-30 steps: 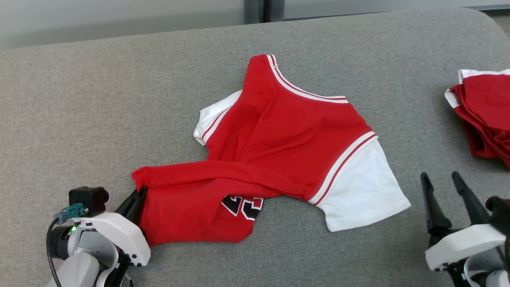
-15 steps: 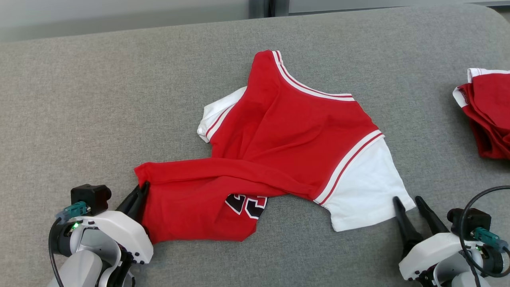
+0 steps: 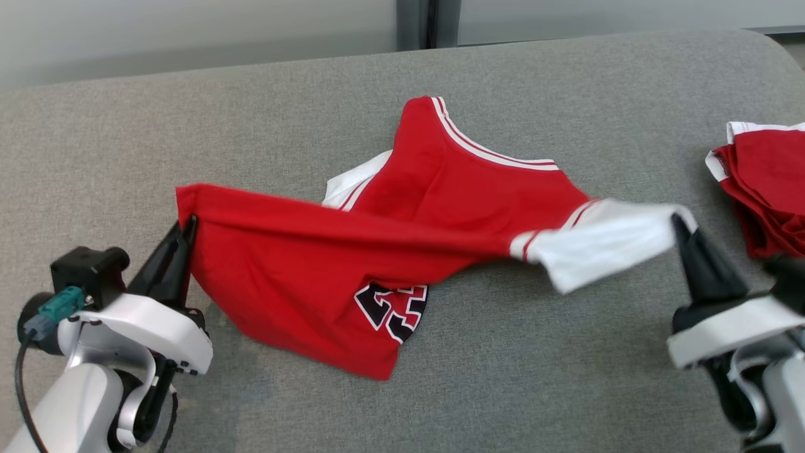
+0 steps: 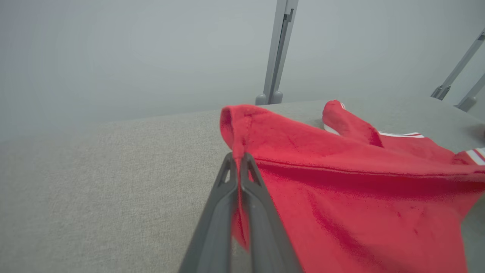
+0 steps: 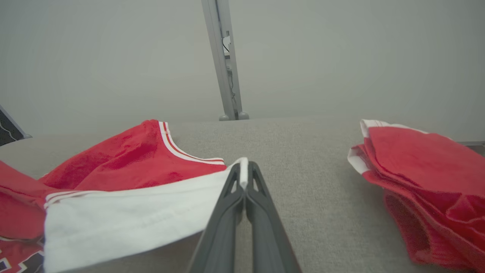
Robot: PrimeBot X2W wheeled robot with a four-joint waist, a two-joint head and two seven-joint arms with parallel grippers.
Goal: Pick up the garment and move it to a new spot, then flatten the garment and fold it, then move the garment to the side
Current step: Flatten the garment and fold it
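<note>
The garment (image 3: 390, 251) is a red jersey with white sleeves, striped trim and a black number, stretched between both arms over the grey surface. My left gripper (image 3: 187, 225) is shut on its red hem corner, lifted off the surface; the left wrist view shows the garment (image 4: 341, 182) pinched at the tips of my left gripper (image 4: 238, 157). My right gripper (image 3: 678, 221) is shut on the edge of the white sleeve (image 3: 604, 242), also raised. In the right wrist view, the white sleeve (image 5: 132, 216) runs into the closed tips of my right gripper (image 5: 244, 167).
A second pile of red and white clothing (image 3: 764, 189) lies at the right edge of the grey padded surface (image 3: 503, 377), and shows as the clothing pile (image 5: 424, 185) right of my right fingers. A grey post (image 3: 414, 22) stands behind the far edge.
My right gripper moved in to the white sleeve, shut on it and lifted it to the right. My left gripper raised the red corner up and left, stretching the garment. The camera shifted slightly.
</note>
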